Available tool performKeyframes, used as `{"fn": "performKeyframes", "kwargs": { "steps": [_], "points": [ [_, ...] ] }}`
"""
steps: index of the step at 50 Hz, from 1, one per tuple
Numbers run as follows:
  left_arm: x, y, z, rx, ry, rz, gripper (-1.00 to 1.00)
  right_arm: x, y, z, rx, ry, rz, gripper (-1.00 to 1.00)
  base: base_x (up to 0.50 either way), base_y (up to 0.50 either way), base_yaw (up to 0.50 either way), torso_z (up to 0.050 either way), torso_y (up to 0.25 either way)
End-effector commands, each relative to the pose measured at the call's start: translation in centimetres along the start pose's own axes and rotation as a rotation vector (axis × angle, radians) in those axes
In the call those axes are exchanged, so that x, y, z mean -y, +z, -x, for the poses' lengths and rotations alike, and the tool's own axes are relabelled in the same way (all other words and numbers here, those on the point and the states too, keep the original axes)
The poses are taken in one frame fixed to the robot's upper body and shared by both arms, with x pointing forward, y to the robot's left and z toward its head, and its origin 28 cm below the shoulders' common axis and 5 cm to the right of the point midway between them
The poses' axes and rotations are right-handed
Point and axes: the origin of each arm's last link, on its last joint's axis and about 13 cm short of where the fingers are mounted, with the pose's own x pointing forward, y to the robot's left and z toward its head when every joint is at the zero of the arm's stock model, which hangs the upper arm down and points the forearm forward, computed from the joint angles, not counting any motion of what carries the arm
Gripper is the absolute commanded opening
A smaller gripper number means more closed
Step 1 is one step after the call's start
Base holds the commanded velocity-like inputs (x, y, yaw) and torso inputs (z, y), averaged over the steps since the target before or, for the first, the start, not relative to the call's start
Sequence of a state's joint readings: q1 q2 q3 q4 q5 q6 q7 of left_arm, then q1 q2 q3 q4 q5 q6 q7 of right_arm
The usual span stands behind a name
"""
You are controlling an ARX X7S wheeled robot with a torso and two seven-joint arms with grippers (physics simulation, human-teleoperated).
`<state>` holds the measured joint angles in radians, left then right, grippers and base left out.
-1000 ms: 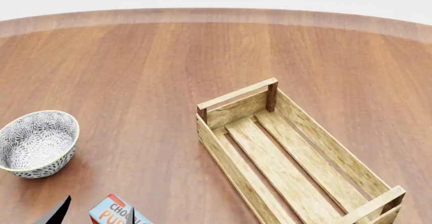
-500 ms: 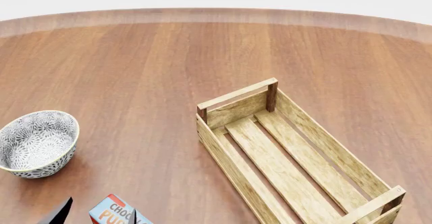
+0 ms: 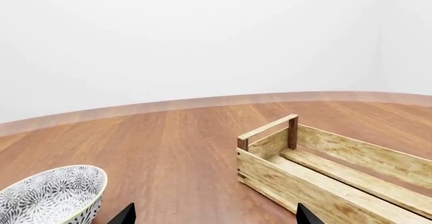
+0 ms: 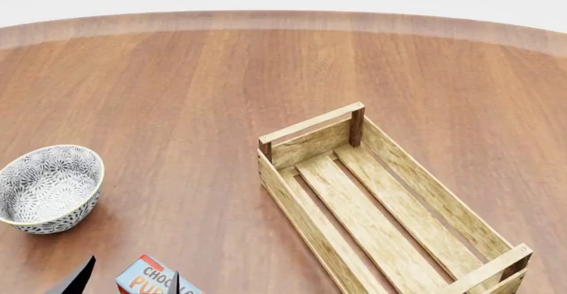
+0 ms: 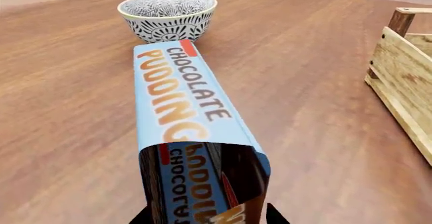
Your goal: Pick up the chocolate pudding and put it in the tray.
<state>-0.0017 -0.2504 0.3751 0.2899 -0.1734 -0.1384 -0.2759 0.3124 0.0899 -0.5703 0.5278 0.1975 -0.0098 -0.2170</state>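
Right tool [image 5: 206, 215] pinches the light-blue, brown-sided chocolate pudding [image 5: 185, 113]; it's barely nudged since earlier; left tool [image 3: 212, 215] spread.

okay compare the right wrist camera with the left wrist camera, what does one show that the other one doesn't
Only the right wrist view shows the chocolate pudding, its light-blue lettered top running toward the lens, with dark fingertips beside its near end.

Only the left wrist view shows two dark fingertips wide apart with nothing between them.

Both show the patterned bowl, part of the tray including an end handle, and the wooden tabletop.
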Motion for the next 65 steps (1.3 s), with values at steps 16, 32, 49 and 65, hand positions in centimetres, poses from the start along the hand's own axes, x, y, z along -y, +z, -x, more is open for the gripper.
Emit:
{"fn": "performKeyframes", "kwargs": {
  "steps": [16, 32, 49, 65],
  "points": [
    [0.1, -0.2, 0.2, -0.002, -0.003, 0.004, 1.0, 0.3, 0.4, 1.1, 0.022, -0.031, -0.001, -1.0, 0.0, 0.0, 0.0, 0.0, 0.001],
    [-0.1, -0.3, 0.2, -0.006, 0.004, 0.003, 1.0, 2.1, 4.1, 3.3, 0.078, -0.116, 0.015, -1.0, 0.0, 0.0, 0.0, 0.0, 0.0],
    [-0.4, -0.3, 0.3, -0.009, 0.013, 0.006, 1.0, 4.3, 6.5, 4.5, 0.132, -0.258, 0.001, -1.0, 0.0, 0.0, 0.0, 0.0, 0.0],
    [-0.5, -0.8, 0.3, -0.016, 0.02, 0.013, 1.0, 6.6, 7.3, 5.6, 0.161, -0.405, -0.045, -1.0, 0.0, 0.0, 0.0, 0.0, 0.0]
  ]
}}
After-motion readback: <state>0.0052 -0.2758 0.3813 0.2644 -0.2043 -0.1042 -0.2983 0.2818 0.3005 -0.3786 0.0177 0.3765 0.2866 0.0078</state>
